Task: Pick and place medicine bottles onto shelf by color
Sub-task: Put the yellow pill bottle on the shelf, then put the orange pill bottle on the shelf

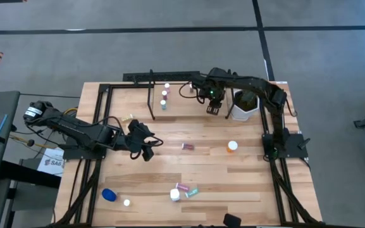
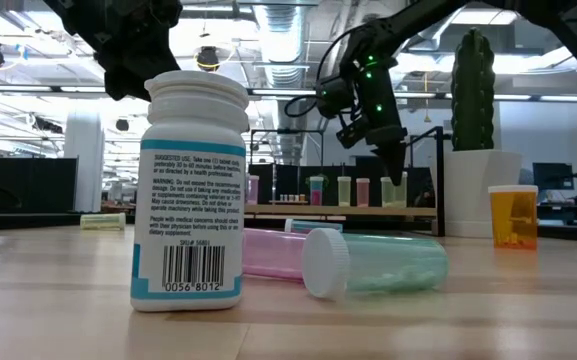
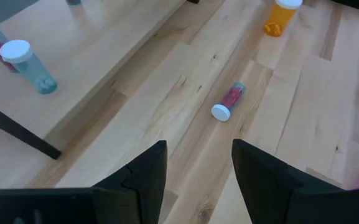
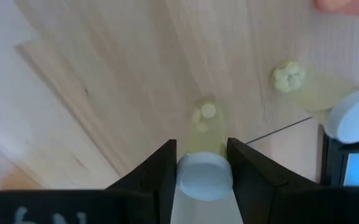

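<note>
The shelf (image 1: 138,95) stands at the far left-centre, with a row of pink, teal and yellow-green bottles (image 2: 343,190) upright on its board. My right gripper (image 1: 212,109) hangs over the shelf's right part, pointing down, shut on a yellow-green bottle (image 4: 205,124) next to another yellow-green one (image 4: 316,93). My left gripper (image 1: 145,147) hovers open above the table's middle left, holding nothing. A pink-red vial (image 3: 229,102) lies on its side ahead of it. An orange bottle (image 1: 232,146) stands to the right. My right gripper pinches the yellow-green bottle by its white cap (image 4: 204,180), one finger on either side. The fingers come from above, pointing down. The bottle stands upright below them, its base level with the row on the shelf board (image 2: 393,195).
A white bottle (image 1: 174,194), a pink one (image 1: 182,187) and a teal one (image 1: 191,192) sit near the front edge, with a blue bottle (image 1: 109,195) at the front left. A white pot with a cactus (image 1: 244,104) stands just right of my right gripper.
</note>
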Motion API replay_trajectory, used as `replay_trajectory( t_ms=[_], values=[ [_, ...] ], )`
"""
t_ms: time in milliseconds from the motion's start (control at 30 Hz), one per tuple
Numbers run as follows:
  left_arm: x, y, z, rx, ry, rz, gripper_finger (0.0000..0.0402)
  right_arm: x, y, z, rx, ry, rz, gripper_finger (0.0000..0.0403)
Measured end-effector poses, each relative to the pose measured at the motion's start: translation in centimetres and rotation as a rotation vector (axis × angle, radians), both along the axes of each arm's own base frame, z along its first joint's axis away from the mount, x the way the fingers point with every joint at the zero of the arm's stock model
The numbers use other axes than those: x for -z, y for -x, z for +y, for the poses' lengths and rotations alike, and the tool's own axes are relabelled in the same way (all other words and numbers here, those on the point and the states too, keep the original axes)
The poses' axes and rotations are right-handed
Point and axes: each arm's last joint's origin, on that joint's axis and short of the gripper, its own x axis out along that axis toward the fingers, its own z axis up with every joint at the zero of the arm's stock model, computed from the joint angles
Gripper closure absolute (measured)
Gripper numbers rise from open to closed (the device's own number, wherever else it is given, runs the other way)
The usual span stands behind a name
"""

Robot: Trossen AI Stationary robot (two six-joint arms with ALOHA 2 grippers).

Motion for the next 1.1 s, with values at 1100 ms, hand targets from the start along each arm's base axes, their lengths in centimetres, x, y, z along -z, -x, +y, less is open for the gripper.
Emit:
replay_trajectory(
  t_ms=[1100],
  values=[
    [0.0, -0.1, 0.3, -0.017, 0.005, -0.002, 0.0233, -4.9, 0.1, -0.5, 0.041, 0.093, 0.006, 0.0168]
  ],
)
